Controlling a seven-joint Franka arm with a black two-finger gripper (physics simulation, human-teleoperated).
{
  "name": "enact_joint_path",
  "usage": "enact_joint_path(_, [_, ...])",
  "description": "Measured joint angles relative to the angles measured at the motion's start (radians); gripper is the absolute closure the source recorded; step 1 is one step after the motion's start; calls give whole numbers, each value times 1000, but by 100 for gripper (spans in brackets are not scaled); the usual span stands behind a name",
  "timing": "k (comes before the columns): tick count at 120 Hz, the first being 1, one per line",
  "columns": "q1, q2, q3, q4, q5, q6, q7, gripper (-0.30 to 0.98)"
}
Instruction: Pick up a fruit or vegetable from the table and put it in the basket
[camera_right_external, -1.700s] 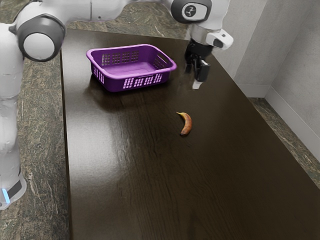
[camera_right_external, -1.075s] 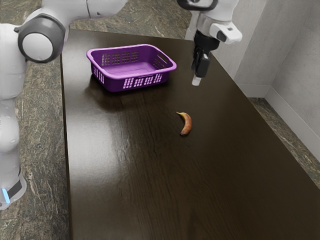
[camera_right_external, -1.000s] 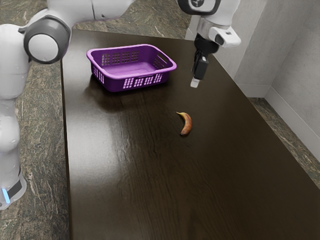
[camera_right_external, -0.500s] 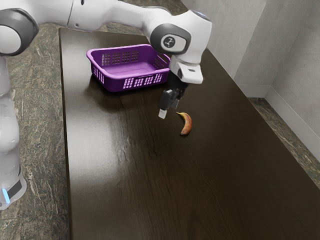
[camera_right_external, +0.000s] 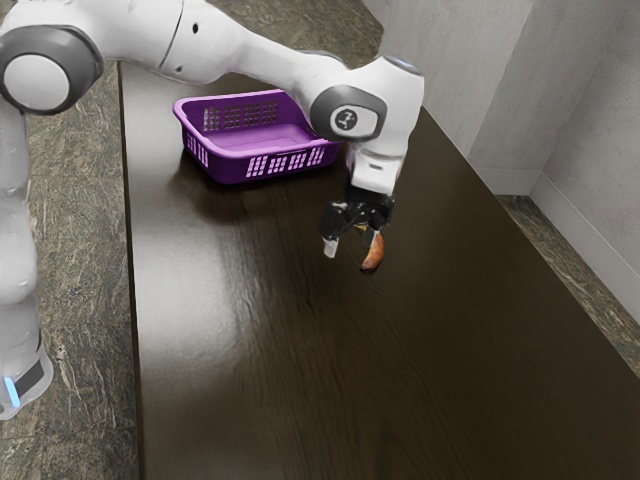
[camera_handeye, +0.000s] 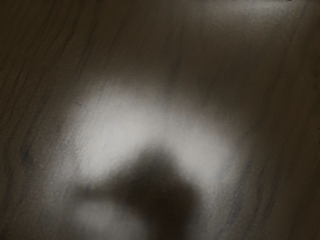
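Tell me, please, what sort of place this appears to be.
It looks like a simulated robotics test room rather than a real kitchen: a robot arm stands beside a dark wooden table bearing a purple basket, with plain grey walls behind.

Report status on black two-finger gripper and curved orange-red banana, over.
Gripper open, low. Banana on dark wooden table, ungripped. One finger partly hides it.

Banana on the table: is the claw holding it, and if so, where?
Nothing is held: the claw is open, its two fingers apart, and the banana lies on the table, partly behind one finger, not pinched between both.
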Motion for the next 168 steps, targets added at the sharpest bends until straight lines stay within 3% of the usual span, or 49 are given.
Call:
enact_joint_path(13, [-25,29,2,1,5,18,65,0])
enact_joint_path(26, [-33,35,70,1,20,39,123,0])
enact_joint_path(41, [47,119,119,81,41,61,179,0])
enact_joint_path(65, [35,270,88,215,29,90,248,0])
enact_joint_path(131, [37,368,88,241,24,115,351,0])
enact_joint_path(168, [38,371,87,246,21,118,371,50])
